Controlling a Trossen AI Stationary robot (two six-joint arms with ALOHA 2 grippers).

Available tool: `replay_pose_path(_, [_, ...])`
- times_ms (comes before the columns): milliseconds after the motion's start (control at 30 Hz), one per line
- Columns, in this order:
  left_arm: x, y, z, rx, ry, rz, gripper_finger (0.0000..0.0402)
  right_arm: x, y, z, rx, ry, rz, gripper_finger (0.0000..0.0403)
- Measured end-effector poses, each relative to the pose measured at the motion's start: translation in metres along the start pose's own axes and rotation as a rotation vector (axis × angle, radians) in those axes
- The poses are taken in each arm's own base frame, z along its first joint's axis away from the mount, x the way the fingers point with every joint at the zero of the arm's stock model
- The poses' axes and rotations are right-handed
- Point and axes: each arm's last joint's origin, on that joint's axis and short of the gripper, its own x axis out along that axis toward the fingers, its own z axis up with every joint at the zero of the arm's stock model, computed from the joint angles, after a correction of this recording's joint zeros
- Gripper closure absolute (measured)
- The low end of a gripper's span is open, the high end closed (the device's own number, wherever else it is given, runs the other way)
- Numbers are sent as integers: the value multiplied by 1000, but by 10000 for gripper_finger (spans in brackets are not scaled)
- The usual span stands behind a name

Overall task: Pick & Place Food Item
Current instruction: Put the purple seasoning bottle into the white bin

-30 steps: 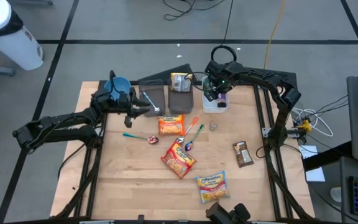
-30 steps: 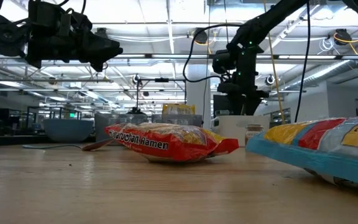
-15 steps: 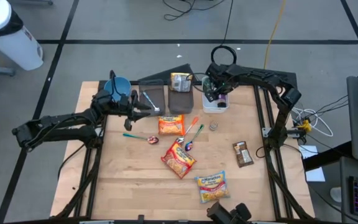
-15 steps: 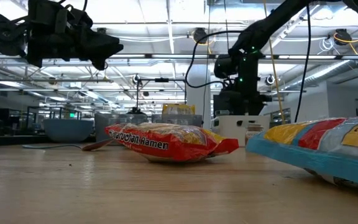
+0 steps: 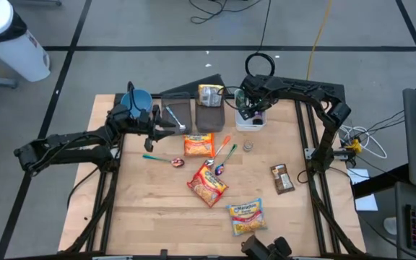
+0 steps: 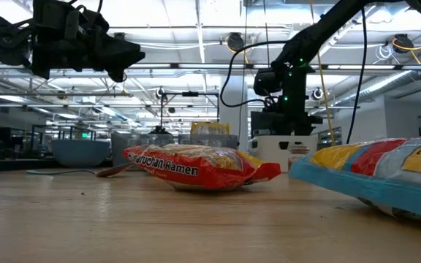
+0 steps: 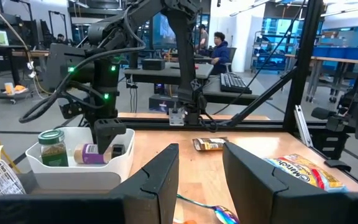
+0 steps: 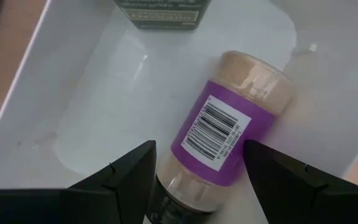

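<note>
Fingers of R arm straddle spice bottle, lying in white bin.

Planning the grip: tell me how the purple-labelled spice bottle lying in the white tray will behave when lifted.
The purple-labelled, round spice bottle lies on its side in the white plastic tray, so it may roll if nudged. Its smooth label looks slippery. The right pincer straddles it, open.

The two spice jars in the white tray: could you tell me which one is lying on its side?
The purple-labelled jar lies on its side in the white tray, between the right gripper's open fingers; the green-lidded jar stands upright.
</note>
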Motion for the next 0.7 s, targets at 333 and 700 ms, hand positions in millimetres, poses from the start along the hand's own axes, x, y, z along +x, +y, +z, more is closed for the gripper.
replay_pose_path(333, [0,0,0,3,-1,1,270,13,3,2,-33,17,29,165])
replay_pose_path(700, [0,0,-1,-9,6,-1,270,38,3,2,-68,93,31,165])
